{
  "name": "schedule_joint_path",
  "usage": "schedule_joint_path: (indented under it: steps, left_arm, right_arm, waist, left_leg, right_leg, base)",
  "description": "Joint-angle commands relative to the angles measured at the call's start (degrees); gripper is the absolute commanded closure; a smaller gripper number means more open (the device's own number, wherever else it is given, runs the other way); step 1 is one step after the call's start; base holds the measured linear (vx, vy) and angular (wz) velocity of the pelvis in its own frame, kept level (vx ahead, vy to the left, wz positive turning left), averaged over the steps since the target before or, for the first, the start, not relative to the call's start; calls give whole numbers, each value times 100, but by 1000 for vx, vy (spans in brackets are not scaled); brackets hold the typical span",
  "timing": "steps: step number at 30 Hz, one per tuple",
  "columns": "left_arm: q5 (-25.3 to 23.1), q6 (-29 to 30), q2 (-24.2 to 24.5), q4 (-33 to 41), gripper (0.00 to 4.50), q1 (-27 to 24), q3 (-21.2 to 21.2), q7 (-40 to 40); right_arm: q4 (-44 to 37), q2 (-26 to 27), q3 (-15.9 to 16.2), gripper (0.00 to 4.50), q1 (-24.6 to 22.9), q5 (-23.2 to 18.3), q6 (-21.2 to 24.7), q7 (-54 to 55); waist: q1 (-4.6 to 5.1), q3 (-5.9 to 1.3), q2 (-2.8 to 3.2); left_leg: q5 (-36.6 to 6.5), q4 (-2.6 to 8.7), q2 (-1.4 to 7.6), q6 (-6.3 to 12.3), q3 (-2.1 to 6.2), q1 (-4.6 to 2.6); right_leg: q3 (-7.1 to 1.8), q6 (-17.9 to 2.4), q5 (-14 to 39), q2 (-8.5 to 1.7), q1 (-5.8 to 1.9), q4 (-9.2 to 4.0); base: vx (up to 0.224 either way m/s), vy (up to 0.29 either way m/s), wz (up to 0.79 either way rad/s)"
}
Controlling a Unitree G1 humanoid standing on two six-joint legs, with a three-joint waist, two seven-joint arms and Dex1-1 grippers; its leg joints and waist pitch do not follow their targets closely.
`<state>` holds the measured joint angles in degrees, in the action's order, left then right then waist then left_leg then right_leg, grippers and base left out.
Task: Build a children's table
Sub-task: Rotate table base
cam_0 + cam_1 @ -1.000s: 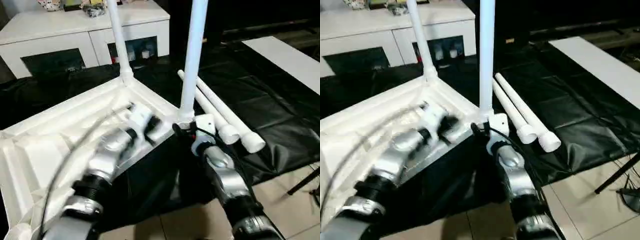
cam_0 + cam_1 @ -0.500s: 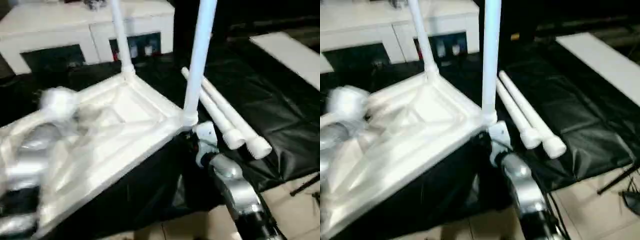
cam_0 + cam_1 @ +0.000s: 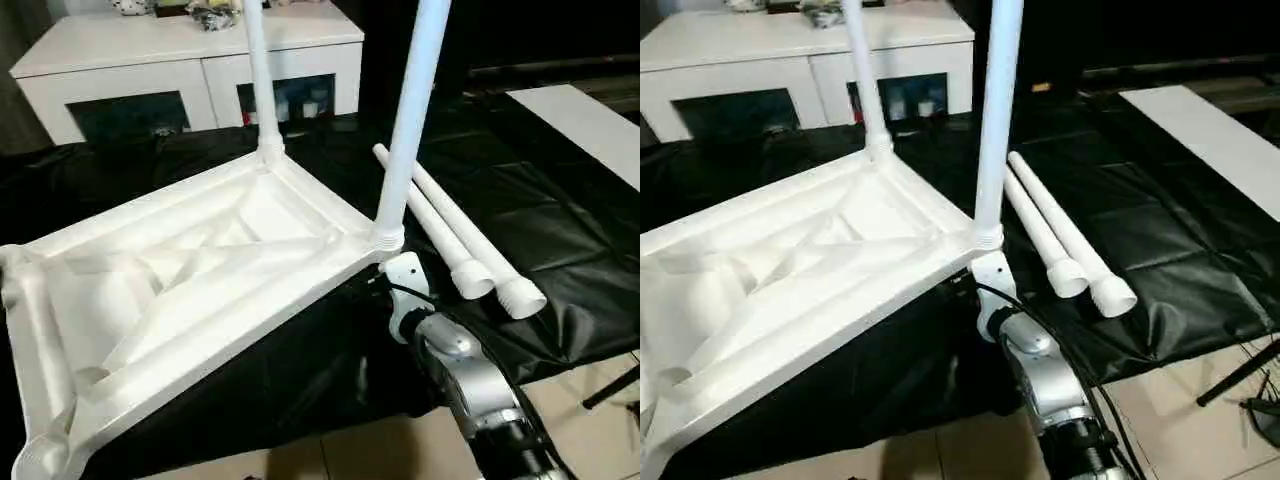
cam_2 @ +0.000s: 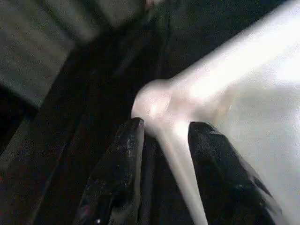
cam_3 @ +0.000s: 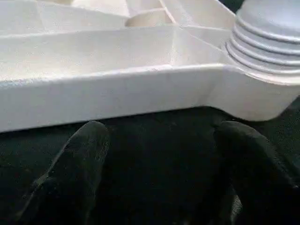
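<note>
The white plastic rectangular tabletop with the raised rim [image 3: 200, 270] is seen lying upside down on the big black-covered work table [image 3: 560, 230], taking up the left and middle of the head view, with its ribbed underside facing up. Two long white tapered tubular legs are already stood in its corner sockets: the far leg [image 3: 258, 70] is planted at the upper middle of the frame, and the near leg [image 3: 412, 110] is set in the ridged socket right of centre. Two more loose white tubular legs [image 3: 450, 225] are laid side by side on the black cover just right of that, wide ends pointing toward the lower right.

The right gripper [image 5: 157, 164] is parked just under the corner with the near leg; in its wrist view the two black fingers [image 5: 70, 173] are spread wide with nothing between them, the tabletop's rim just beyond. Its silver forearm [image 3: 470, 380] is seen at the lower right.

The left gripper [image 4: 161, 154] is still moving through the air, short of a bare rounded corner socket of the tabletop, jaws partly apart with nothing between them.

A white cabinet with dark glass doors [image 3: 180, 50] is stood across the top.
</note>
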<state>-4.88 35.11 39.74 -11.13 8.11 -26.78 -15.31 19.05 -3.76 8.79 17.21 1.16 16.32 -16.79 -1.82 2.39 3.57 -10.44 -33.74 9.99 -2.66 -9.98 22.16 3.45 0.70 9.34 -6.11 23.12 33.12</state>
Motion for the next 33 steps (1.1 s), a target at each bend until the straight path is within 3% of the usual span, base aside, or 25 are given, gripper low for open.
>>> schedule_joint_path:
  steps: [1, 3, 8, 14, 17, 19, 20, 21, 24, 26, 28, 33]
  left_arm:
    - [-106, 83, 114, -208, 273, -127, -38, -1]
    - [-161, 120, 169, -320, 273, -293, -45, 4]
    - [-158, 176, 292, -451, 273, -718, 24, -100]
    - [102, 542, 217, -142, 273, -1105, 529, -871]
    - [322, 492, 212, 328, 273, -1434, 915, -1516]
    - [622, 572, 200, 675, 273, -1553, 990, -1879]
    - [822, 237, 395, 1005, 273, -1840, 1238, -2471]
    - [819, 222, 434, 1050, 273, -1886, 1280, -2524]
    - [766, -46, 632, 1273, 273, -2147, 1494, -2832]
    - [961, -382, 696, 1747, 273, -2457, 1568, -3238]
    - [1019, -421, 697, 1874, 273, -2519, 1588, -3322]
    - [1382, -321, 641, 2569, 273, -2546, 1716, -3588]
  right_arm:
    - [168, 33, 37, 57, 211, 75, 47, -13]
    - [338, 40, 46, 57, 342, 107, -17, -18]
    - [681, 64, 53, 57, 628, 111, -110, -11]
    - [1151, 111, 131, 57, 891, 166, -291, -59]
    - [1542, 175, 171, 57, 1128, 193, -469, -150]
    - [1726, 212, 214, 57, 1245, 219, -573, -216]
    - [1887, 255, 254, 57, 1351, 220, -672, -292]
    - [1905, 263, 260, 57, 1365, 219, -684, -305]
    - [2066, 311, 304, 57, 1480, 228, -796, -376]
    - [2272, 386, 325, 57, 1626, 226, -930, -466]
    - [2305, 401, 339, 57, 1648, 227, -967, -500]
    - [2558, 498, 379, 57, 1739, 268, -1191, -675]
  waist:
    - [14, -291, 96]
    - [-2, -297, 116]
    - [7, -328, 106]
    - [4, -307, 100]
    - [22, -289, 72]
    - [4, -278, 58]
    - [-6, -275, 56]
    - [-11, -277, 65]
    - [-13, -252, 48]
    - [12, -248, 37]
    - [1, -252, 37]
    - [7, -261, 14]
  left_leg:
    - [-2744, 565, 213, -319, 156, -166]
    - [-2719, 563, 224, -319, 149, -186]
    - [-2457, 563, 232, -284, 149, -155]
    - [-2606, 570, 236, -295, 137, -161]
    - [-2715, 578, 250, -291, 158, -143]
    - [-2812, 573, 249, -284, 129, -190]
    - [-2872, 571, 251, -280, 139, -198]
    - [-2870, 570, 254, -279, 152, -175]
    - [-3059, 595, 259, -294, 137, -214]
    - [-3003, 609, 259, -304, 157, -169]
    - [-2979, 601, 261, -296, 141, -203]
    - [-2884, 598, 258, -304, 120, -199]
  right_leg:
    - [-182, -784, 2034, -162, -71, -380]
    - [-189, -820, 1918, -160, -61, -381]
    - [-181, -974, 1349, -155, -108, -307]
    - [-196, -1080, 1457, -170, -104, -320]
    - [-200, -1075, 1662, -187, -117, -332]
    - [-212, -1051, 1852, -171, -69, -369]
    - [-224, -1061, 1953, -183, -53, -378]
    - [-226, -1053, 1985, -197, -66, -370]
    - [-252, -971, 2126, -149, -16, -384]
    - [-290, -932, 2179, -149, -48, -372]
    - [-301, -932, 2164, -134, -20, -382]
    - [-307, -975, 2032, -122, -34, -356]
  base:
    - [0, 0, 0]
    - [0, 0, 0]
    - [0, 0, 0]
    - [0, 0, 0]
    - [0, 0, 0]
    - [0, 0, 0]
    - [0, 0, 0]
    - [0, 0, 0]
    - [0, 0, 0]
    - [0, 0, 0]
    - [0, 0, 0]
    - [0, 0, 0]
